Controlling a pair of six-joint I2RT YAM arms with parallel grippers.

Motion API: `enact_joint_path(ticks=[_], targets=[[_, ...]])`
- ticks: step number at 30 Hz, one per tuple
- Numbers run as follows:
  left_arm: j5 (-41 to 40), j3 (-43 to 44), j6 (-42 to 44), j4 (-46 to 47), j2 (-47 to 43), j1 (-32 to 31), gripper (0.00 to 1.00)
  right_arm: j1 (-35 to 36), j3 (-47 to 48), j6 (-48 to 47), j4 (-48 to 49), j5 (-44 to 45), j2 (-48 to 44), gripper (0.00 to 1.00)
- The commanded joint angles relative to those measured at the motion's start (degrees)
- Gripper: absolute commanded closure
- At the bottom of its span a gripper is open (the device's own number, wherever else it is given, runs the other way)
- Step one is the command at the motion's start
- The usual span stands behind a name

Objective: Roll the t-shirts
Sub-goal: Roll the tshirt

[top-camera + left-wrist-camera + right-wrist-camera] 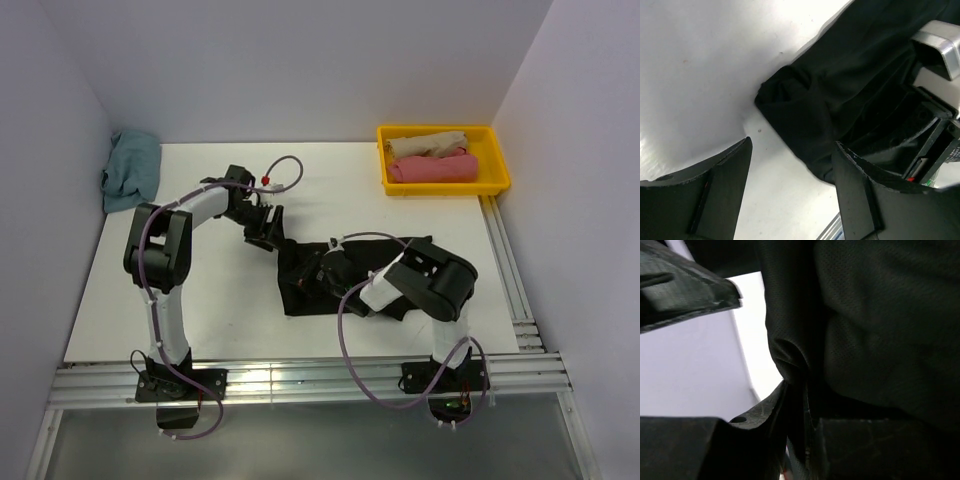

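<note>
A black t-shirt point(300, 292) lies folded into a strip in the middle of the white table. Over its far left corner hovers my left gripper point(268, 235), open. In the left wrist view its fingers point(792, 145) straddle bare table, with the shirt's bunched corner point(805, 105) just ahead and nothing between them. My right gripper point(325, 268) reaches in from the right and is shut on a fold of the black t-shirt point(880, 330), the cloth pinched between its fingers point(800, 400). A dusty-blue t-shirt point(132, 170) lies heaped at the far left corner.
A yellow tray point(497, 165) stands at the far right and holds a rolled beige shirt point(428, 144) and a rolled pink one point(432, 168). Metal rails point(300, 380) run along the near edge and the right side. White walls enclose the table.
</note>
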Motion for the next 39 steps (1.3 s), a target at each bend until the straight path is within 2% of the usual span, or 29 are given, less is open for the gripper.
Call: enact_joint_path(ticks=[1, 7, 10, 11, 13, 14, 18, 20, 24, 31, 39], targets=[[4.15, -0.8, -0.07, 5.08, 0.63, -0.21, 0.3, -0.63, -0.59, 5.16, 12.41, -3.58, 2.73, 0.83], [4.42, -1.07, -2.42, 6.85, 3.18, -0.47, 0.31, -0.98, -1.21, 7.46, 16.74, -4.81, 6.07, 0.84], [2.58, -0.45, -2.97, 5.71, 3.79, -0.65, 0.45, -1.07, -0.86, 5.97, 15.26, -4.99, 5.12, 0.84], [1.53, 0.16, -2.89, 5.18, 3.71, -0.65, 0.54, -1.07, 0.1, 4.92, 10.9, -4.91, 4.24, 0.82], [-0.75, 0.78, -2.97, 3.61, 3.36, -0.73, 0.67, -0.89, 1.33, 0.79, 4.91, -3.25, 2.31, 0.77], [-1.29, 1.74, -2.63, 2.73, 3.09, -0.91, 0.77, -0.72, 2.56, -0.79, -1.21, -2.36, -0.14, 0.72], [-5.85, 4.03, -1.39, -1.15, 2.13, -2.05, 0.93, 1.04, 8.62, -10.71, -19.96, 3.08, -5.34, 0.55], [-8.31, 4.91, -1.39, -2.81, 1.77, -2.67, 1.0, 2.09, 12.91, -13.36, -30.56, 8.69, -7.1, 0.49], [-11.31, 6.49, -1.39, -4.66, 2.3, -3.98, 1.0, 4.91, 17.68, -17.58, -41.07, 13.11, -8.25, 0.45], [-14.3, 8.25, -1.74, -6.16, 3.44, -5.13, 1.0, 9.83, 24.36, -18.03, -57.85, 19.79, -7.29, 0.44], [-15.97, 9.39, -2.27, -6.78, 4.5, -5.48, 1.0, 13.61, 26.12, -17.33, -60.34, 19.97, -7.46, 0.46]])
